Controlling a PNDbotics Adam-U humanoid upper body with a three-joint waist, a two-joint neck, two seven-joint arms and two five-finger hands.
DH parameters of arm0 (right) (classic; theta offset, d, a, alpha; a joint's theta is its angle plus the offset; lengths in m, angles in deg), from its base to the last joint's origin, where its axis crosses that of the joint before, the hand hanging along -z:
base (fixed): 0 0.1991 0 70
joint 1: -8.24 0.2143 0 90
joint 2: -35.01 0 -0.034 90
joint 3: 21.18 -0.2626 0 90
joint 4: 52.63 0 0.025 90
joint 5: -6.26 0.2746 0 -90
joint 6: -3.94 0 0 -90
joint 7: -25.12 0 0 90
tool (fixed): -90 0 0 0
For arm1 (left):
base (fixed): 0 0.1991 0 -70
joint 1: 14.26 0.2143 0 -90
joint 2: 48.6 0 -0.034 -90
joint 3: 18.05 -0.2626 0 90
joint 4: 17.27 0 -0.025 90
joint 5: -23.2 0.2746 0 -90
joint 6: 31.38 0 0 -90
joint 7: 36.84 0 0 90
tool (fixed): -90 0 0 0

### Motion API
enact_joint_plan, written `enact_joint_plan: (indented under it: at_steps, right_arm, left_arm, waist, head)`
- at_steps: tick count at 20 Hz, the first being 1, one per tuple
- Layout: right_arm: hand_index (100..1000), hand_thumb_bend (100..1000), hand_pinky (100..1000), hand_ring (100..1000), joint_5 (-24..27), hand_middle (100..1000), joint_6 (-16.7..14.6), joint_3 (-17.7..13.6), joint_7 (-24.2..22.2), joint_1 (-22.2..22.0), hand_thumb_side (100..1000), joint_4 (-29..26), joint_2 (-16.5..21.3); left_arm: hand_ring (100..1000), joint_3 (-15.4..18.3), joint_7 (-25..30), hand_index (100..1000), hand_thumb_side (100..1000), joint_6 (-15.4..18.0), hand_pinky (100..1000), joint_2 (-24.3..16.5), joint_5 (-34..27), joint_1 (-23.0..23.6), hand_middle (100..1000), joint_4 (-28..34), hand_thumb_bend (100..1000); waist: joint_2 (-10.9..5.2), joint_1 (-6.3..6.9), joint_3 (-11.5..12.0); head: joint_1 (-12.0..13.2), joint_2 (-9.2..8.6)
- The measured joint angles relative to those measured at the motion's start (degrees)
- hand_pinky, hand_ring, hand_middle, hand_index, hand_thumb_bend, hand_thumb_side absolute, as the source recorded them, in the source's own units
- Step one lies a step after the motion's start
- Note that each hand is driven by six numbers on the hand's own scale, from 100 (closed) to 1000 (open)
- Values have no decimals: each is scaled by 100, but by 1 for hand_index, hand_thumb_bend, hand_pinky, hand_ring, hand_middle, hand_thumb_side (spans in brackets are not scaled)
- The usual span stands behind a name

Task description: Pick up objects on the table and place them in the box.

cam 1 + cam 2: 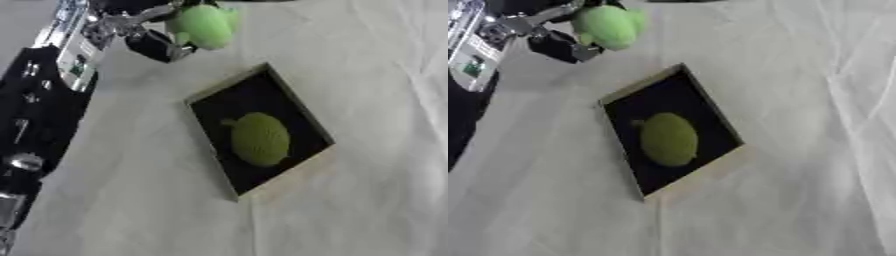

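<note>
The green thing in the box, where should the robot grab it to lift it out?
The green object lies flat in the middle of the dark-lined box, an oval with a small stem at its upper left. Probably best to come straight down from above and pinch across its narrow middle, since the box walls block any sideways approach. The left hand already holds another green object.

There are two green fruits: one (259, 139) inside the box, another (203, 26) at eleven o'clock. There is one box (203, 102).

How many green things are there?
2. One green fruit lies inside the box; the other green thing is held in the left hand, beyond the box.
</note>
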Motion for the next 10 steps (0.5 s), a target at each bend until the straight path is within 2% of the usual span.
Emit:
enact_joint_plan:
  at_steps: [10]
  right_arm:
    - [767, 100, 894, 855, 24, 628, 8, 1, -8, 1, 529, 0, -15]
  left_arm:
    - [684, -134, 98, 778, 197, 72, 752, 531, 280, 54, 617, -177, 100]
  waist:
    - [0, -1, 13]
  head:
    - [26, -1]
